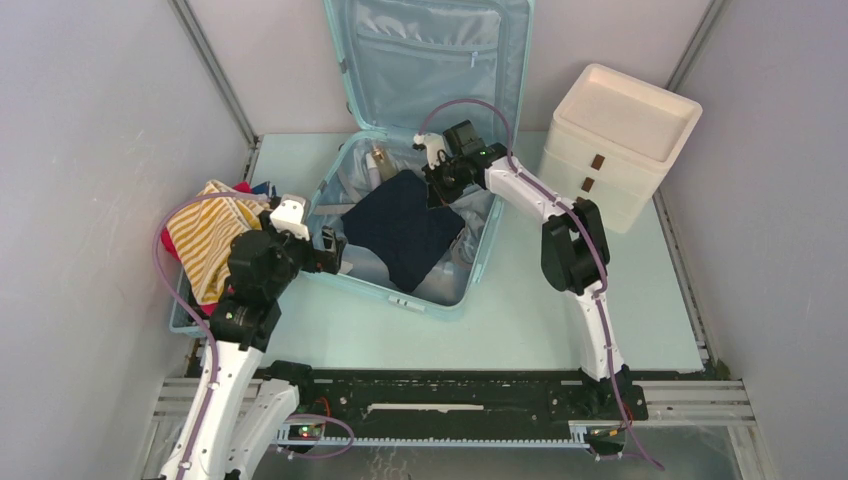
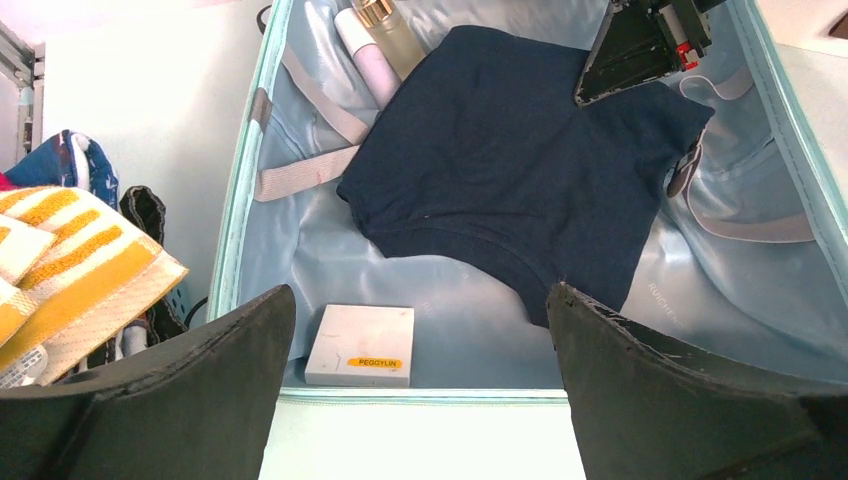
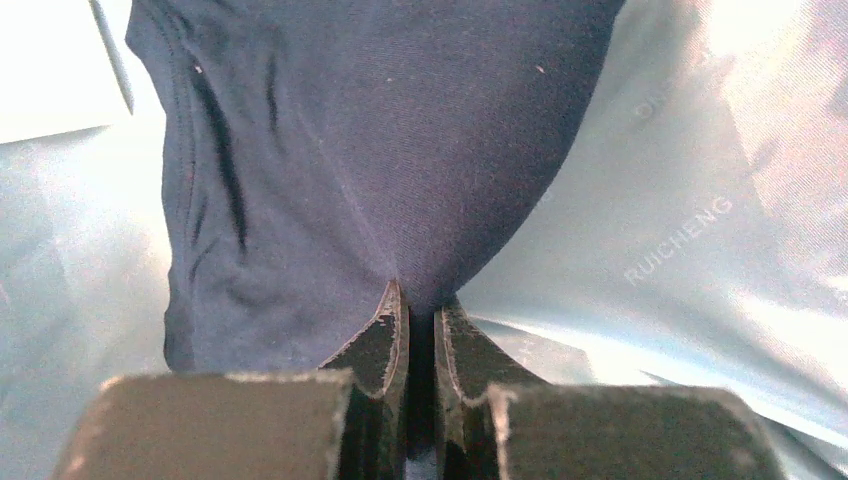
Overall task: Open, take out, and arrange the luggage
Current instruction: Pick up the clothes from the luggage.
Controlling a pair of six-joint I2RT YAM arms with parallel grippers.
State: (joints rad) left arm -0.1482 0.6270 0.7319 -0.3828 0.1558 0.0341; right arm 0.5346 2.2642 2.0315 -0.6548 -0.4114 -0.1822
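Luggage (image 1: 432, 304): frame centre, open, lid upright; take-out step in hand.
Right gripper (image 3: 418, 302): we log it pinched on the navy garment (image 3: 380, 150), upper right corner.
Left gripper (image 2: 420, 296): wide apart, empty, at the left rim.
Next, we judge: let go of the garment.

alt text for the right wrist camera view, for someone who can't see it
The right gripper has its two black fingers pinched together on the edge of a dark navy blue cloth garment. The garment lies on the shiny pale blue fabric lining of the luggage, printed with the word RUICHENG.
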